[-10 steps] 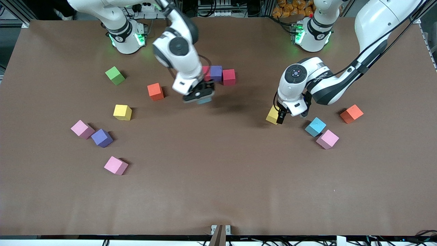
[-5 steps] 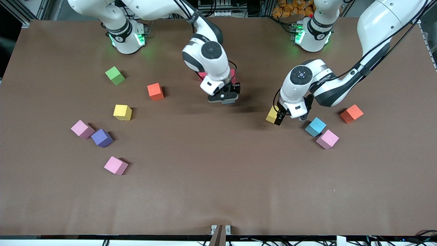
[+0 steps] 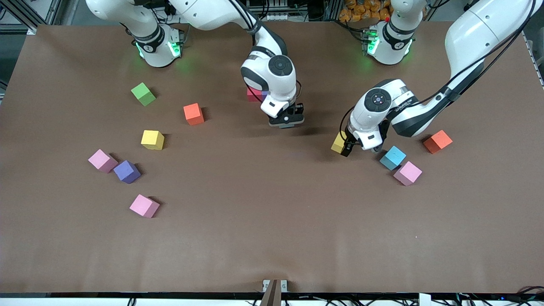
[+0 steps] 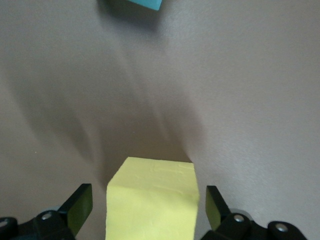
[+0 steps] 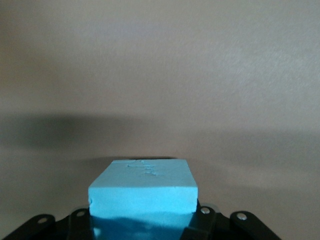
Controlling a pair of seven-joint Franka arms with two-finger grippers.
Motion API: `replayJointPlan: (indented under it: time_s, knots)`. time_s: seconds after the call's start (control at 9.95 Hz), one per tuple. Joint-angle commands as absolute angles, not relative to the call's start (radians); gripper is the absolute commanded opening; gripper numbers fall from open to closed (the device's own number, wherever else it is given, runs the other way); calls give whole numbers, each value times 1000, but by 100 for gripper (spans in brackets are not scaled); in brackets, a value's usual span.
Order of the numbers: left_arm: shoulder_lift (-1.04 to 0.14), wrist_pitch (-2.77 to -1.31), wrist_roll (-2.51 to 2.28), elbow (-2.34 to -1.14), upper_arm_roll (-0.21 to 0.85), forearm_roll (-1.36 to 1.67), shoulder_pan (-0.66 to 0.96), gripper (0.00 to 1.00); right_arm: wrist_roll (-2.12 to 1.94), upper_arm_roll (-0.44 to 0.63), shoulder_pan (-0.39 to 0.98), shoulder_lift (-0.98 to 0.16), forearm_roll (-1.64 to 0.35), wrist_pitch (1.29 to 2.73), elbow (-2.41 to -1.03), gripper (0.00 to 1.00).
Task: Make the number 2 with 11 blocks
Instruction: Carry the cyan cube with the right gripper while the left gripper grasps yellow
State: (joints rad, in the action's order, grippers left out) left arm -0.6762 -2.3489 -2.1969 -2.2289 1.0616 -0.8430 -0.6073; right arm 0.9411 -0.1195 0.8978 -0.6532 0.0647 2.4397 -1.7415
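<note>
One light blue block (image 5: 143,192) is pinched in the right gripper (image 3: 287,121), up in the air over the middle of the worktop (image 3: 272,238), just by the red block (image 3: 253,95) that peeks out from under the arm near the base-side edge. Left gripper (image 3: 349,146) is spread wide, straddling a yellow block (image 4: 152,200) without touching it. Second light blue block (image 3: 392,157), pink block (image 3: 407,173) and orange block (image 3: 437,141) sit beside it, toward the left arm's end. Toward the right arm's end: orange (image 3: 194,114), yellow (image 3: 152,140), two pink (image 3: 102,160) (image 3: 144,205), purple (image 3: 126,171), and a green cube (image 3: 143,94).
</note>
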Motion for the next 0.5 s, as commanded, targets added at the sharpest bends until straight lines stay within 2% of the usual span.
replayJointPlan:
  time_s: [0.0,0.1,0.2,0.3,0.4]
  knots:
    - [-683,-2382,-2195,-2230,1026,-871,-572,100,1002,-103,940,-657,83,2410,-1723,36]
    - [-683,-2387,-2197,-2230,1023,-871,-568,100,1006,-103,956,-657,84,2413,-1736,36]
    - [-683,-2387,-2197,-2229,1023,-871,-560,96,1006,-103,960,-655,84,2413,-1741,36]
    - [-683,-2387,-2194,-2227,1023,-871,-558,39,1005,-103,959,-652,89,2411,-1743,36]
    - [-683,-2387,-2189,-2224,1023,-871,-555,0,1006,-103,960,-652,94,2414,-1755,36]
